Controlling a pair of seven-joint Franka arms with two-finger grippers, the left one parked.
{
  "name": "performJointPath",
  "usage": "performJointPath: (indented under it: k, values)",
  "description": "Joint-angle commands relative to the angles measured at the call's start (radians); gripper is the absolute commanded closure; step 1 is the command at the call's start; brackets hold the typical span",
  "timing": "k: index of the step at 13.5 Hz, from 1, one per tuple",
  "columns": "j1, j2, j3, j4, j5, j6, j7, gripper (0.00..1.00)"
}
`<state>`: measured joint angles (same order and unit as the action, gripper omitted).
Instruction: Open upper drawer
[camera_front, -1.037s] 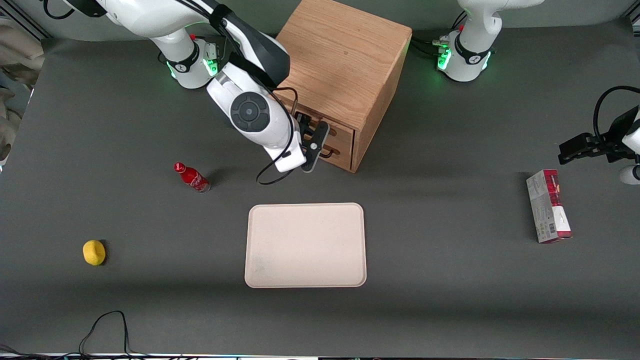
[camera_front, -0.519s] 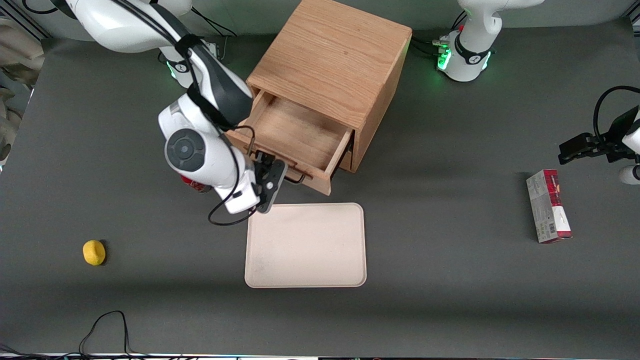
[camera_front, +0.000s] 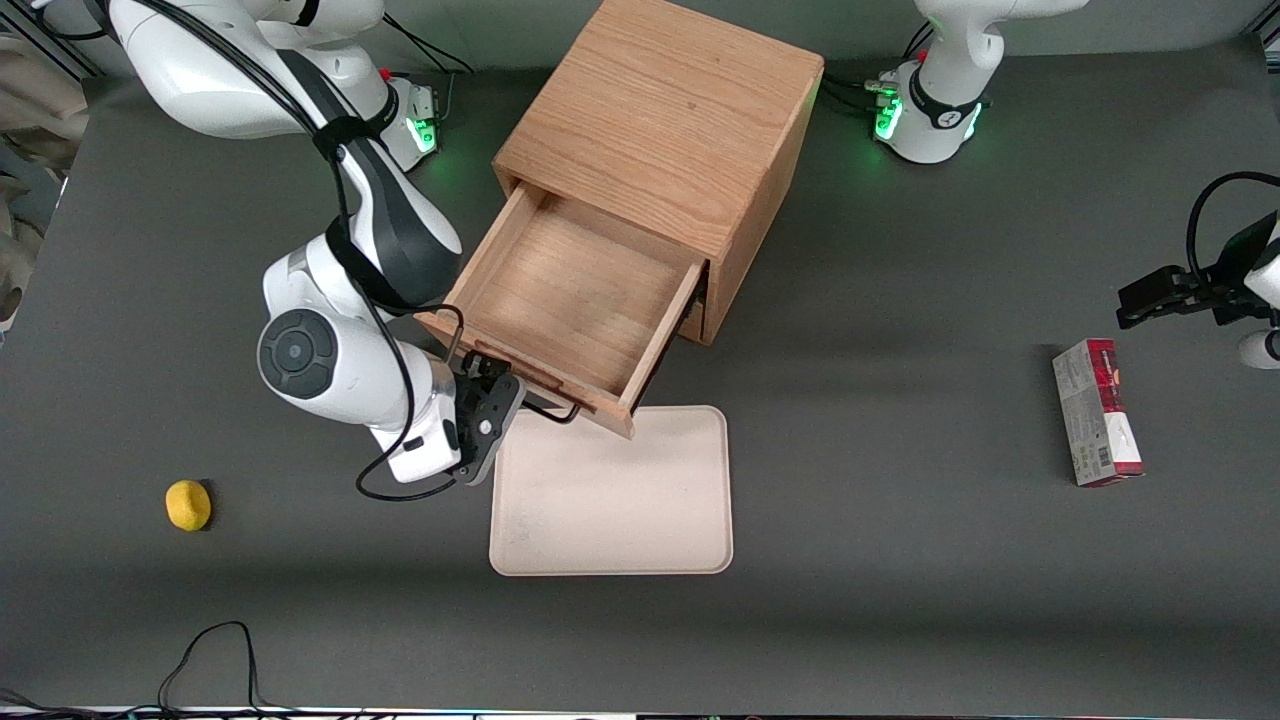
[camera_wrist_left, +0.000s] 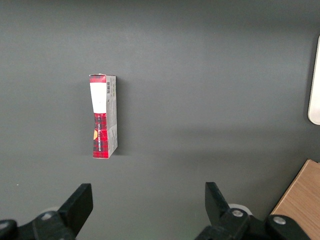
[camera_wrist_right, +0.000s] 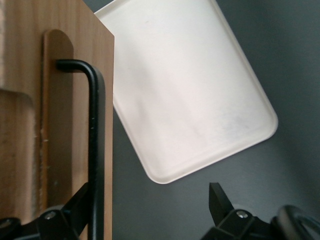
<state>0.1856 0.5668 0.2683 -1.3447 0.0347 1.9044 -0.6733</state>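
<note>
The upper drawer (camera_front: 575, 300) of the light-oak cabinet (camera_front: 670, 110) is pulled far out and its bare wooden floor shows. Its thin black bar handle (camera_front: 548, 410) is on the drawer front nearest the front camera. My right gripper (camera_front: 493, 385) is at one end of that handle. In the right wrist view the gripper (camera_wrist_right: 149, 200) is open wide. The handle bar (camera_wrist_right: 95, 140) runs just inside one finger (camera_wrist_right: 80, 200) against the drawer front (camera_wrist_right: 55, 115). The other finger (camera_wrist_right: 217, 200) is far from the bar, over bare table. The bottom drawer is hidden under the open one.
A cream tray (camera_front: 610, 500) lies on the table nearer the front camera than the cabinet; the drawer's front corner overhangs its edge, and it shows in the right wrist view (camera_wrist_right: 185, 90). A yellow lemon (camera_front: 187, 504) lies toward the working arm's end, a red-grey box (camera_front: 1096, 412) toward the parked arm's.
The upper drawer has gone from shut to pulled far out. My gripper has moved with the handle toward the front camera, and the arm now hides the red bottle.
</note>
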Motion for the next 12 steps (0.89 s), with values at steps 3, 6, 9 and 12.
performJointPath:
  k: [3,6,9,12]
  values:
    - [0.0,-0.062,-0.064,0.104,0.019,-0.132,0.032,0.0]
    - [0.002,-0.172,-0.217,0.09,0.121,-0.219,0.145,0.0]
    - [0.006,-0.261,-0.349,0.015,0.134,-0.375,0.307,0.0]
    - [0.009,-0.428,-0.389,-0.17,0.027,-0.377,0.548,0.0]
